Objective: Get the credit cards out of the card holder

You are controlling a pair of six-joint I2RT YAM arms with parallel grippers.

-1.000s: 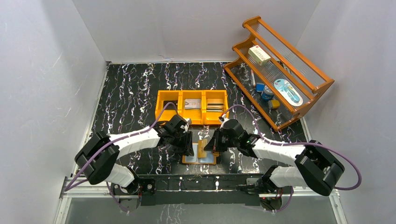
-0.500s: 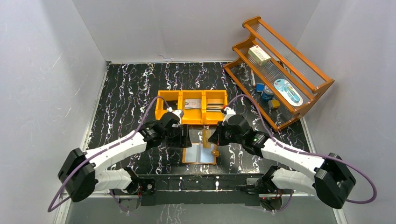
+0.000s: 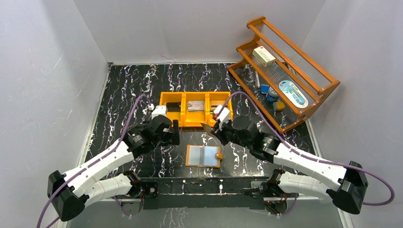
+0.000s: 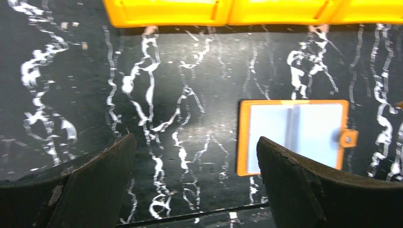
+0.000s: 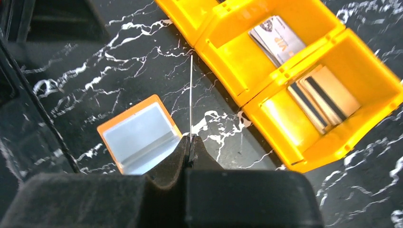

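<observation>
My right gripper (image 5: pixel 190 142) is clamped shut on 1 thin flat credit card (image 5: pixel 190 95), seen edge-on from the right wrist. It is held in the air above the black white-veined marble-look table (image 3: pixel 133 85), near the front of the orange 3-compartment plastic bin (image 5: pixel 285 71).

My left gripper (image 4: pixel 195 142) is spread wide with nothing between its fingers, hovering over bare table to the left of the tan-orange folding card holder (image 3: pixel 204 156).

The holder lies open and flat between the 2 arms, pale-blue sleeves up and its strap tab on the right. Neither gripper touches it.

In the bin, a silver-grey card (image 5: pixel 278 40) lies in the middle compartment and striped cards (image 5: pixel 323 95) in the right one.
</observation>
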